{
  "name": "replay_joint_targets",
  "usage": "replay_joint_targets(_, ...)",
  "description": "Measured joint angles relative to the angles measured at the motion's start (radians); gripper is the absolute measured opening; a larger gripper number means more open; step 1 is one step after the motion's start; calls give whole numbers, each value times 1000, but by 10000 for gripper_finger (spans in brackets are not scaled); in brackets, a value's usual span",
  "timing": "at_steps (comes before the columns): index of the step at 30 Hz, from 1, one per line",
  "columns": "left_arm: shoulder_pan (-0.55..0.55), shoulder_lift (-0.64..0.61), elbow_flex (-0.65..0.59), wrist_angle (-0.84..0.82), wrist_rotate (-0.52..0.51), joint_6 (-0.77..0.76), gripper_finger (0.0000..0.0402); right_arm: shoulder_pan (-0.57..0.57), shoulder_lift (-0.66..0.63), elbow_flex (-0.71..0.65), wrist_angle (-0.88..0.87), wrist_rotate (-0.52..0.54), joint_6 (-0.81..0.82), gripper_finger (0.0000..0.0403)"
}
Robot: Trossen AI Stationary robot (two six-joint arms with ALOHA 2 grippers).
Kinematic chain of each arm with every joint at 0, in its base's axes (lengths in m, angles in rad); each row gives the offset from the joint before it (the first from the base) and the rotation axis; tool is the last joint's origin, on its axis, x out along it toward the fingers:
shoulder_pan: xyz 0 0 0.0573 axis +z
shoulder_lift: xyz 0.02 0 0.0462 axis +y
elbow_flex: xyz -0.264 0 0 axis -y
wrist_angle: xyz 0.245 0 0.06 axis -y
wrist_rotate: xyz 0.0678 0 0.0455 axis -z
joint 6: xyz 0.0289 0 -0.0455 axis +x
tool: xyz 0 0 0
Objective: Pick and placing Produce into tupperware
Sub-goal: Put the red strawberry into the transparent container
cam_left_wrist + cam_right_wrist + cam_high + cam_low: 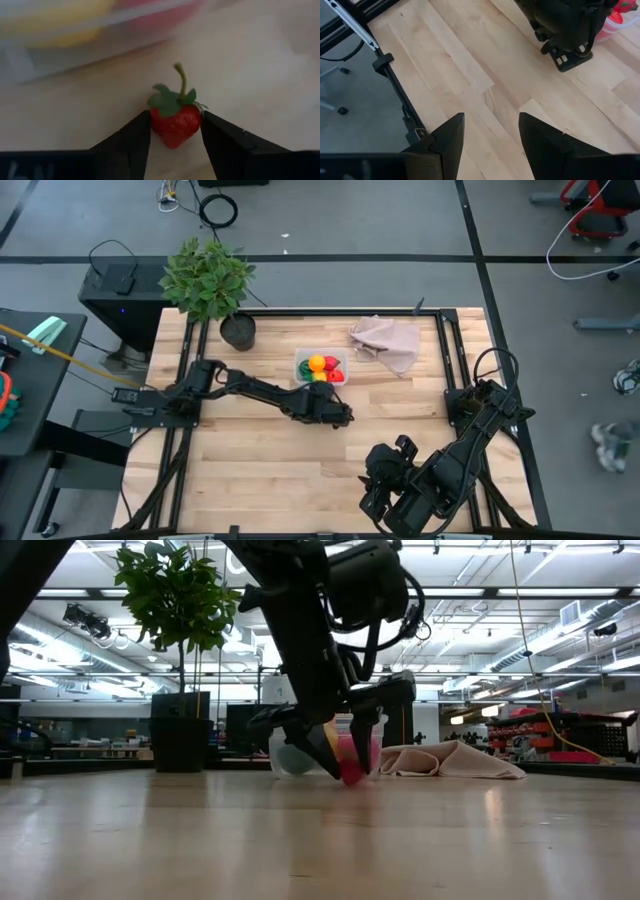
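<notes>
L gripper [175, 145] reaching for strawberry [175, 122] on table nr tupperware [303, 362]; R gripper [490, 135] spread, idle.

Bright, even overhead light from ceiling strip lamps [480, 595] fills the room, casting soft shadows on the wooden table [260, 460] and leaving the left arm [320, 630] a backlit silhouette in the low view, while the tupperware [75, 30] blurs behind the sharp strawberry [175, 120].

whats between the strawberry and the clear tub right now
Only bare wood. In the left wrist view the strawberry sits between the left gripper's fingers, and plain tabletop runs from it to the tupperware wall.
</notes>
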Motion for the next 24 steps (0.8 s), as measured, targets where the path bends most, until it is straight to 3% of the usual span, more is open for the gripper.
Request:
replay_joint_targets(7, -26, 0, 2, 12, -4, 0, 137, 0, 0, 0, 0, 0, 0, 195)
replay_joint_targets(13, -37, -22, 2, 39, -8, 0, 156, 0, 0, 0, 0, 0, 0, 195)
replay_joint_targets(24, -28, -197, 3, 57, -159, 147, 133, 0, 0, 0, 1, 0, 0, 195)
